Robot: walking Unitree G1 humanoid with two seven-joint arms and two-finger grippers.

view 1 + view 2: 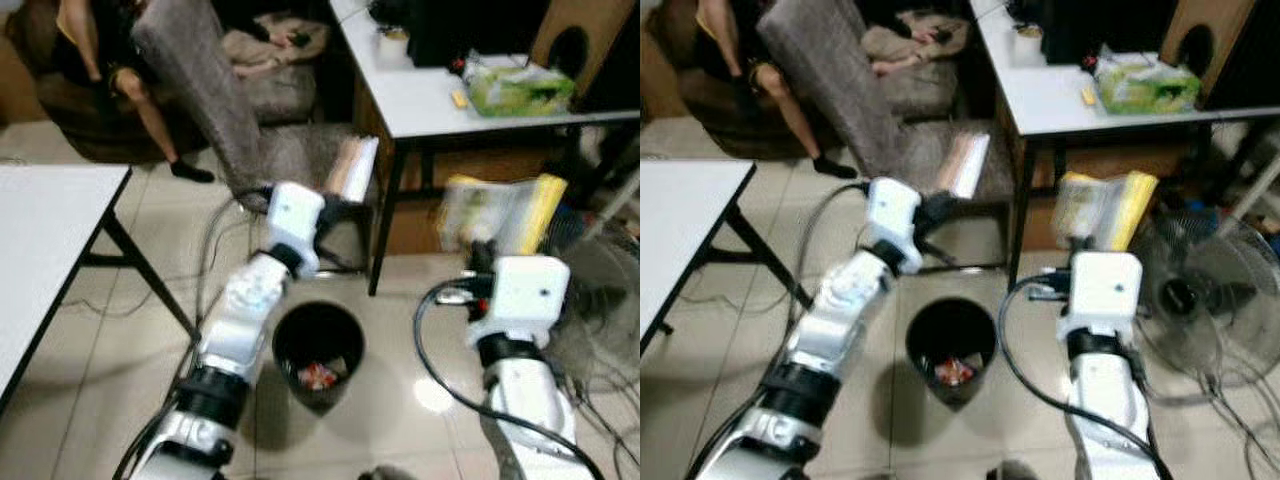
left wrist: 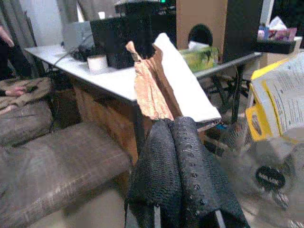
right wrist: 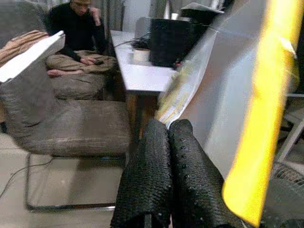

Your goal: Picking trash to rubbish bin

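At centre frame, the robot's left pincer (image 1: 345,205) is clamping a crumpled brown-and-white paper wrapper (image 1: 352,168), its fingers (image 2: 175,156) pressed together on the lower edge. The right pincer (image 1: 483,255), at right of centre, is gripping a printed packet with yellow edges (image 1: 505,212), which is standing above it. A black rubbish bin (image 1: 318,350) is sitting on the tiled floor (image 1: 120,340) at lower centre between the two arms, with scraps lying inside. A grey chair (image 1: 215,95) is filling the upper left, beside a white desk (image 1: 430,95); a person (image 1: 110,60) is sitting behind.
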